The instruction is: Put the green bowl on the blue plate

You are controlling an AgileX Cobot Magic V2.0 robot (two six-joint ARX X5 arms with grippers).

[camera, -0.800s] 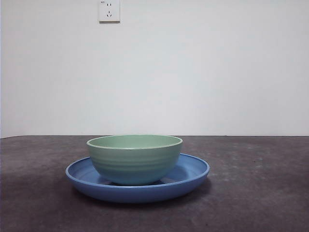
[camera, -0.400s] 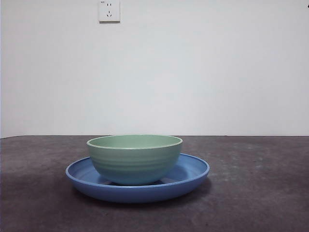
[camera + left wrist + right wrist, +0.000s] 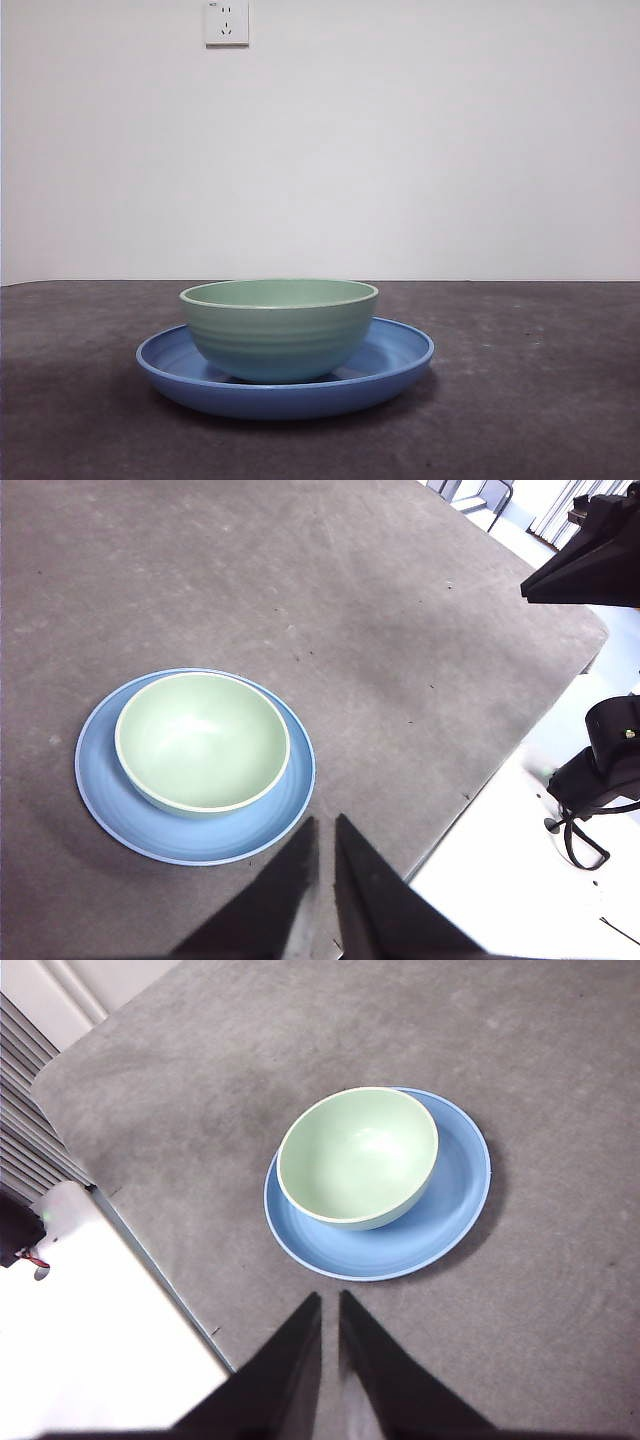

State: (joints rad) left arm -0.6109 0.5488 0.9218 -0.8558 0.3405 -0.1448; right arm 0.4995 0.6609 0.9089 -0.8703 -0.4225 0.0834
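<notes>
The green bowl (image 3: 279, 328) stands upright inside the blue plate (image 3: 400, 355) on the dark table, a little left of the plate's middle in the front view. Both wrist views look down on it from high up: green bowl (image 3: 202, 740) on blue plate (image 3: 290, 800), and green bowl (image 3: 358, 1156) on blue plate (image 3: 455, 1200). My left gripper (image 3: 324, 830) is shut, raised well clear of the plate with nothing in it. Likewise shut and holding nothing, my right gripper (image 3: 330, 1305) hangs high above the table near its edge. Neither arm shows in the front view.
A white wall with a power socket (image 3: 226, 22) stands behind the table. The other arm's black parts (image 3: 585, 560) show beyond the table's edge (image 3: 520, 750) in the left wrist view. A white surface (image 3: 90, 1330) borders the table in the right wrist view.
</notes>
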